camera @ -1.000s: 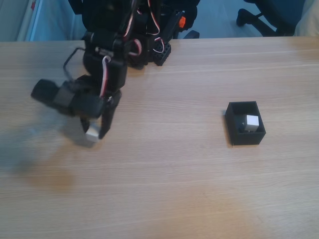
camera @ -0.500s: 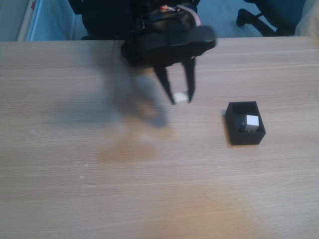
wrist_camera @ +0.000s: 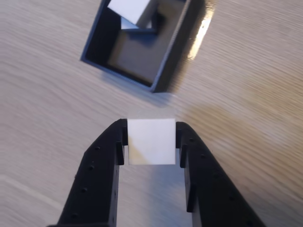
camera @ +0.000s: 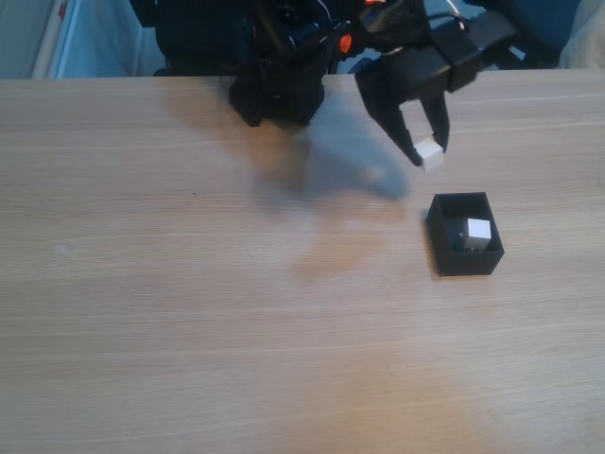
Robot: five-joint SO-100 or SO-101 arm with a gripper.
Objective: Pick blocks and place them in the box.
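Fixed view: gripper (camera: 427,157) clamped on a white block (camera: 431,154), raised up-left of the box (camera: 465,257), not yet over it. Box already holds a second block (camera: 478,230). Carry must continue down-right.

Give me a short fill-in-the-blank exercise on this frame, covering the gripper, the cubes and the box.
1. The gripper is shut on a white ____.
2. The held cube has not yet reached the black box; in the fixed view it hangs above and to the ____ of it.
3. The colour of the cube inside the box is ____.
4. The box stands on a ____ table.

Missing words: cube; left; white; wooden
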